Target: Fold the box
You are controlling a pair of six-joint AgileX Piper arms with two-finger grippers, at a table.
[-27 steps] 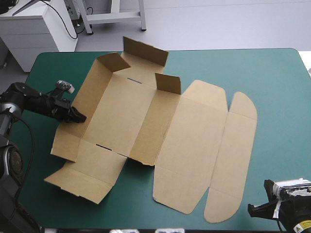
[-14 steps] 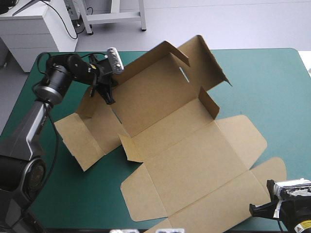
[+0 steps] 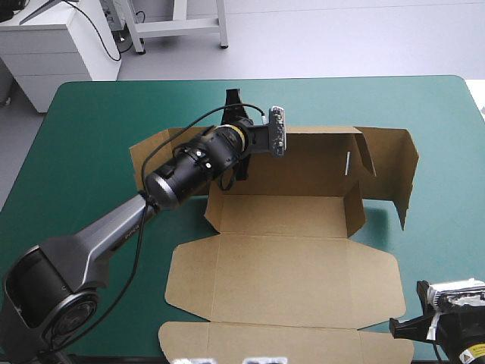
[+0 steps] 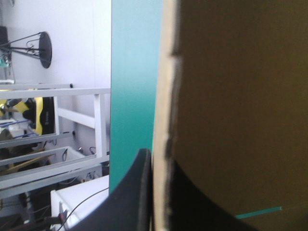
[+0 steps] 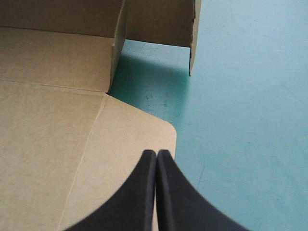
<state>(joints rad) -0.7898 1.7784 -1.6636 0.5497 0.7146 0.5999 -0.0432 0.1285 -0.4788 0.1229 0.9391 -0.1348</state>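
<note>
The brown box [image 3: 280, 265] lies in the middle of the table with its wide lid panel flat toward the front edge. Its back wall and the right-hand flaps stand raised. My left gripper [image 3: 241, 168] reaches across from the left and is shut on the box at the left end of the raised back wall. In the left wrist view the board edge [image 4: 161, 120] runs between the two black fingers of my left gripper [image 4: 161, 173]. My right gripper [image 3: 409, 330] sits at the front right corner, shut and holding nothing. In the right wrist view my right gripper [image 5: 157, 155] points over the lid's rounded corner [image 5: 159, 130].
Bare teal-green cover [image 3: 83, 174] shows left of the box, and more teal-green cover [image 5: 245, 120] lies to its right. The lid's tuck flap [image 3: 250, 341] lies close to the table's front edge. The left arm [image 3: 114, 227] crosses the front left of the table.
The box was flat with its lid to the right; the left gripper has swung it round so the lid faces the front, and walls now stand. The right gripper has not moved.
</note>
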